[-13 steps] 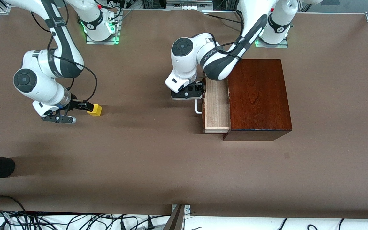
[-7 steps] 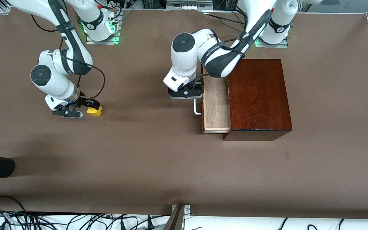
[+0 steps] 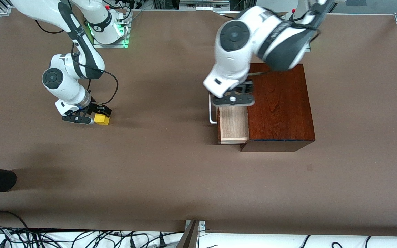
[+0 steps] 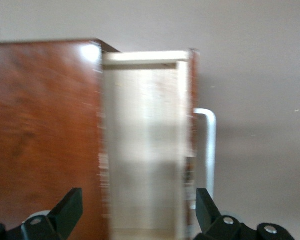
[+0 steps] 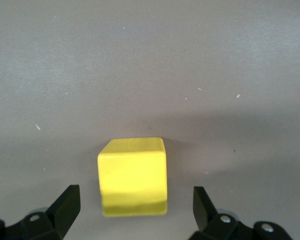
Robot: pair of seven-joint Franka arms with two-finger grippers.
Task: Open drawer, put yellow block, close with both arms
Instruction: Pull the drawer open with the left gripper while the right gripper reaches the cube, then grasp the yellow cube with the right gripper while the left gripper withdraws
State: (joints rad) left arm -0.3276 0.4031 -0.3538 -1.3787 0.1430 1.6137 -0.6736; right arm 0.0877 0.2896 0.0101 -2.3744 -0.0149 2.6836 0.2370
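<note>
One yellow block point(image 5: 133, 176), one drawer point(image 3: 233, 124) pulled out, two end effectors spread

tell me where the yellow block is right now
The yellow block sits on the table toward the right arm's end, well apart from the drawer. The open right gripper is at it, fingers either side in the wrist view, not closed.

One yellow block point(image 3: 102, 119), one drawer point(image 3: 233, 124)

Brown table point(image 3: 171, 179), yellow block point(image 3: 102, 119), wooden box point(image 3: 279, 103)
</note>
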